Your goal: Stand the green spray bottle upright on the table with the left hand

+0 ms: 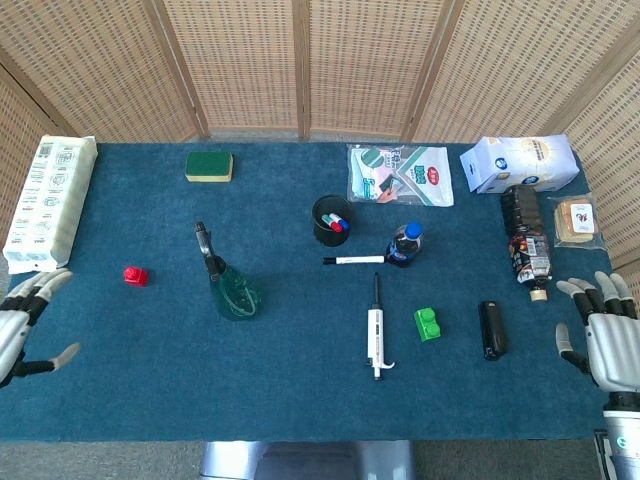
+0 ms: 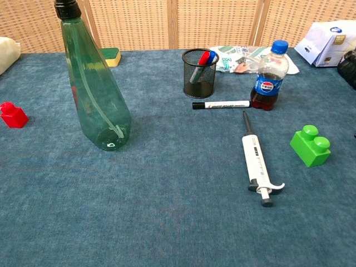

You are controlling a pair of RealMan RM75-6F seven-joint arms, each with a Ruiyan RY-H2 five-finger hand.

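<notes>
One green spray bottle (image 1: 225, 278) is seen standing upright on the blue table (image 1: 290, 390), left of centre, touched by nothing; in the chest view its black cap (image 2: 67, 8) reaches the top edge. The left hand (image 1: 22, 328) is held at the table's left edge, well apart from the bottle, its fingers spread and nothing grasped. The right hand (image 1: 600, 335) is held at the right edge, fingers likewise spread and empty.

Two toy bricks are counted: one red brick (image 1: 134, 275) left of the bottle and one green brick (image 1: 428, 324) right of centre. One white pipette (image 1: 376, 335) lies just left of the green brick. One black marker (image 1: 353, 260) lies between one mesh pen cup (image 1: 331, 220) and the pipette, and one cola bottle (image 1: 405, 243) stands at the marker's right end. One green sponge (image 1: 209, 166) is placed near the far edge.
</notes>
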